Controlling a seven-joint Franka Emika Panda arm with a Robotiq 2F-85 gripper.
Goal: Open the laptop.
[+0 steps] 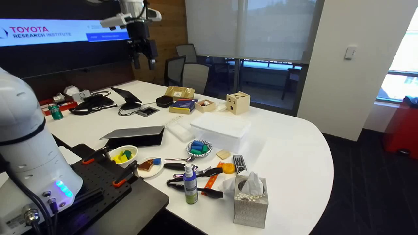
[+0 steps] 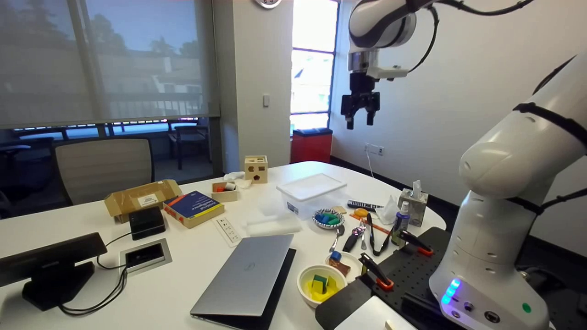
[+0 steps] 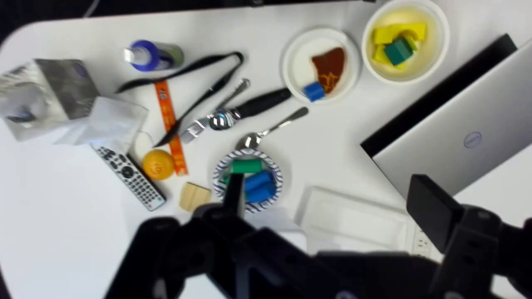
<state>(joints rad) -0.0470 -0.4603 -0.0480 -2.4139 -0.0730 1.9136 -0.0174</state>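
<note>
The laptop stands on the white table in both exterior views, with its grey lid (image 1: 135, 132) (image 2: 250, 270) raised at a shallow angle. A dark gap shows under the lid on the side toward the robot's base. In the wrist view the grey lid (image 3: 461, 128) lies at the right, partly cut off by the frame edge, with a black strip of the base beside it. My gripper (image 1: 144, 65) (image 2: 360, 123) is high above the table, apart from the laptop. Its fingers (image 3: 328, 187) are wide apart with nothing between them.
A bowl with yellow blocks (image 2: 303, 293) and a plate (image 1: 151, 173) stand close to the laptop. A lidded clear box (image 1: 222, 125), patterned bowl (image 1: 199, 153), spray bottle (image 1: 190, 184) and tissue box (image 1: 250, 205) stand farther along. A desk phone screen (image 2: 50, 256) stands behind the laptop.
</note>
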